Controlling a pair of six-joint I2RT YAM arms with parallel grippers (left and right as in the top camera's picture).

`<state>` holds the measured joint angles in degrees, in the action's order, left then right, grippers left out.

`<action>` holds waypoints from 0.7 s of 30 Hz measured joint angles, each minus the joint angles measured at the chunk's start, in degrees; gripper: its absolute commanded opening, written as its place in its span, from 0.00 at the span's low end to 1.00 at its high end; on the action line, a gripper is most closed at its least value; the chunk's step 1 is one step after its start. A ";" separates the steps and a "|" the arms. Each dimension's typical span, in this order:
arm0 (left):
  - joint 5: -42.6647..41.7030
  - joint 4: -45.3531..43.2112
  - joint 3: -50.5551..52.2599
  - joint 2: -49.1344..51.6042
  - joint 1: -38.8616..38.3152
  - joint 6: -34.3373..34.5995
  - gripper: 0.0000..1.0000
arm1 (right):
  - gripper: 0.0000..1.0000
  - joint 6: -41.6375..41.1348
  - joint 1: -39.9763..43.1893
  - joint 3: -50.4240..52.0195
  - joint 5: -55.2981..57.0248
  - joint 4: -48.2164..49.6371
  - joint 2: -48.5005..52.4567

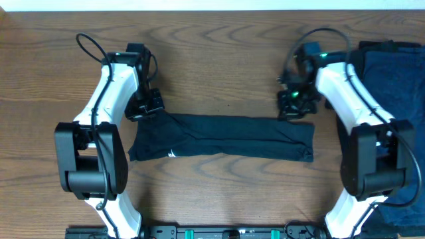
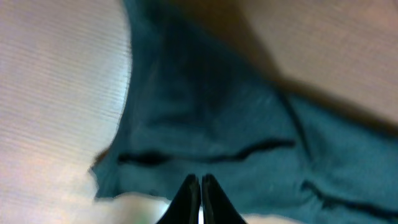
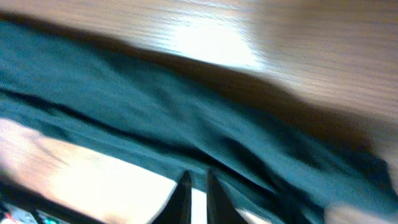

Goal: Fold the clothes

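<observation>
Blur smears both wrist views; left pincer [image 2: 200, 180] and right pincer [image 3: 196, 178] move closed above folded black cloth T-shirt [image 1: 226, 136] far corners, grip unclear, tiny white label [image 1: 173, 153] unreadable.

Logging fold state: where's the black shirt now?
Overhead: the shirt lies mid-table as a long folded strip, spanning from the left arm to the right arm.

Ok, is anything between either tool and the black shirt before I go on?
Nothing visible. Above the black shirt, the left tool moves near the far left corner, the right tool near the far right, both shut. The navy pile lies off to the right.
</observation>
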<state>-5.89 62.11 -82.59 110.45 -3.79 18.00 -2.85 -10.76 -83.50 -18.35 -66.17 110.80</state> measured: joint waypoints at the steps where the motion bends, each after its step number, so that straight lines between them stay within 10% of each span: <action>1: -0.11 -0.79 0.90 0.00 -0.22 0.04 0.06 | 0.01 -0.04 -1.22 0.66 -0.74 1.40 0.00; 21: -1.09 -8.37 8.85 0.00 -1.57 0.04 0.06 | 0.01 -13.51 -17.94 14.71 0.46 26.38 0.15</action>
<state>-6.98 53.74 -73.73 110.45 -5.37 18.04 -16.36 -28.71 -68.79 -17.89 -39.79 110.96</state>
